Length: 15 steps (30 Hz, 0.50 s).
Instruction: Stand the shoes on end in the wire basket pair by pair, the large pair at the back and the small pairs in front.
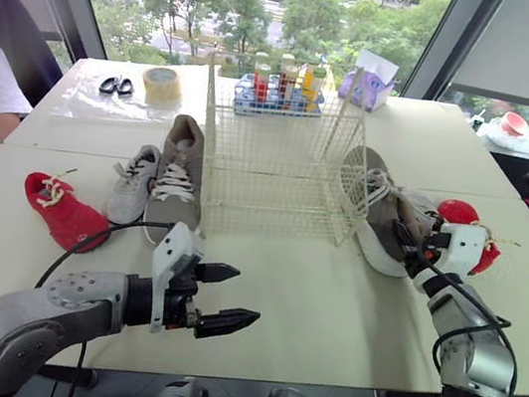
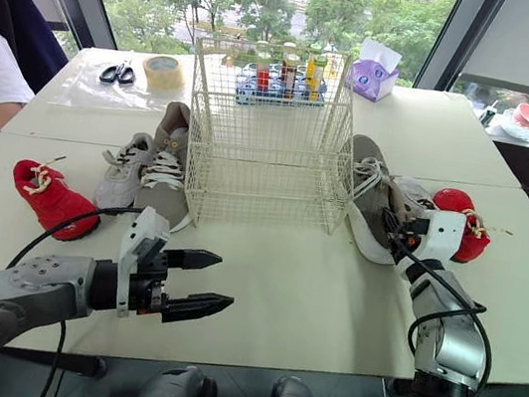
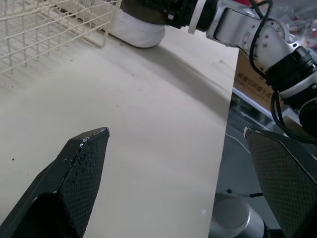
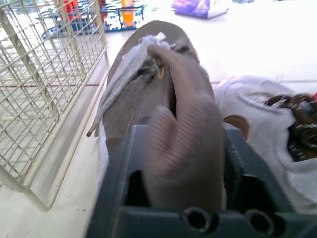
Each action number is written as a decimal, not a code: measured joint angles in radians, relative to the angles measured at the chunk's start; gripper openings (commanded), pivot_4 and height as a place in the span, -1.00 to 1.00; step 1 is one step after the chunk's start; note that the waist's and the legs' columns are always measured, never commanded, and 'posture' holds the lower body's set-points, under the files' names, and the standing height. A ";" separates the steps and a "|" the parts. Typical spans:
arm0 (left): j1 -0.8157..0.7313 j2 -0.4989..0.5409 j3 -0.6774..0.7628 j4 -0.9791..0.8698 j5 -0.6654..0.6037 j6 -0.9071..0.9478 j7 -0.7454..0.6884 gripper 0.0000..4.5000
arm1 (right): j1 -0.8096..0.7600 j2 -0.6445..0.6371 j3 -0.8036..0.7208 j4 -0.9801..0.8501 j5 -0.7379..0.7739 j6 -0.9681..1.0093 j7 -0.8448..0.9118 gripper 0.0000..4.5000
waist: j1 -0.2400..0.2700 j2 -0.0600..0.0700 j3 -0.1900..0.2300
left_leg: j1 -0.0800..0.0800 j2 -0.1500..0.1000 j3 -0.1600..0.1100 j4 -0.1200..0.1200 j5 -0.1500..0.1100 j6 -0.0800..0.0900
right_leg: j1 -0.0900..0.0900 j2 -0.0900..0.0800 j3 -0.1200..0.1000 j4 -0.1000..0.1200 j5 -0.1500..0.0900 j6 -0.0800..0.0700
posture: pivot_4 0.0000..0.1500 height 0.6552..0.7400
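Jaws of the right gripper (image 2: 392, 231) are closed on the heel of a large shoe (image 1: 377, 201). It lies just right of the basket (image 1: 279, 171), its long axis along the basket's wall and its toe pointing away from the robot. The left gripper (image 1: 219, 297) hangs over the table (image 1: 327, 309), jaws wide.
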 measured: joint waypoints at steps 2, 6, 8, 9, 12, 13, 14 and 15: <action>0.000 0.011 0.001 0.001 -0.002 0.005 -0.011 1.00 | 0.007 0.005 -0.001 -0.004 -0.005 -0.014 -0.022 -0.57 | 0.000 -0.004 -0.002 | 0.001 0.000 0.000 0.000 0.000 0.000 | 0.000 0.000 0.000 0.000 0.000 0.000 | 1.00 1.00; -0.016 0.059 0.033 0.042 -0.026 0.032 -0.057 1.00 | -0.012 0.007 -0.006 -0.024 -0.005 -0.010 -0.089 -0.57 | 0.002 -0.003 -0.002 | 0.000 0.000 0.000 0.000 0.000 -0.001 | 0.000 -0.001 0.000 -0.001 0.000 0.000 | 1.00 1.00; -0.039 0.083 0.056 0.071 -0.057 0.050 -0.085 1.00 | -0.050 -0.001 -0.028 -0.020 -0.005 0.008 -0.134 -0.57 | 0.004 0.003 0.002 | -0.004 -0.001 0.000 0.000 0.000 -0.001 | -0.004 -0.002 0.000 0.000 0.000 -0.001 | 1.00 1.00; -0.050 0.090 0.070 0.086 -0.075 0.061 -0.099 1.00 | -0.073 -0.016 -0.037 -0.020 -0.004 0.018 -0.154 -0.57 | 0.004 0.007 0.004 | -0.007 -0.002 0.000 0.000 0.001 0.000 | -0.006 -0.003 0.000 0.000 0.000 -0.001 | 1.00 1.00; -0.109 0.102 0.096 0.144 -0.128 0.089 -0.135 1.00 | -0.160 -0.082 -0.092 -0.031 0.015 0.047 -0.200 -0.57 | 0.008 0.013 0.007 | -0.014 -0.003 0.002 0.000 0.006 -0.006 | -0.016 -0.004 0.001 0.004 0.003 0.003 | 1.00 1.00; -0.133 0.101 0.098 0.162 -0.135 0.090 -0.142 1.00 | -0.194 -0.109 -0.109 -0.047 0.022 0.060 -0.209 -0.57 | 0.008 0.014 0.007 | -0.015 -0.003 0.002 0.000 0.006 -0.006 | -0.016 -0.004 0.001 0.004 0.002 0.004 | 1.00 1.00; -0.156 0.094 0.100 0.180 -0.137 0.090 -0.143 1.00 | -0.230 -0.140 -0.124 -0.065 0.028 0.067 -0.216 -0.57 | 0.007 0.014 0.008 | -0.015 -0.003 0.002 -0.001 0.006 -0.006 | -0.016 -0.004 0.001 0.004 0.002 0.005 | 1.00 1.00; -0.180 0.078 0.109 0.204 -0.149 0.091 -0.141 1.00 | -0.274 -0.176 -0.138 -0.086 0.038 0.077 -0.217 -0.57 | 0.005 0.015 0.008 | -0.015 -0.003 0.002 -0.001 0.006 -0.006 | -0.016 -0.004 0.001 0.005 0.001 0.006 | 1.00 1.00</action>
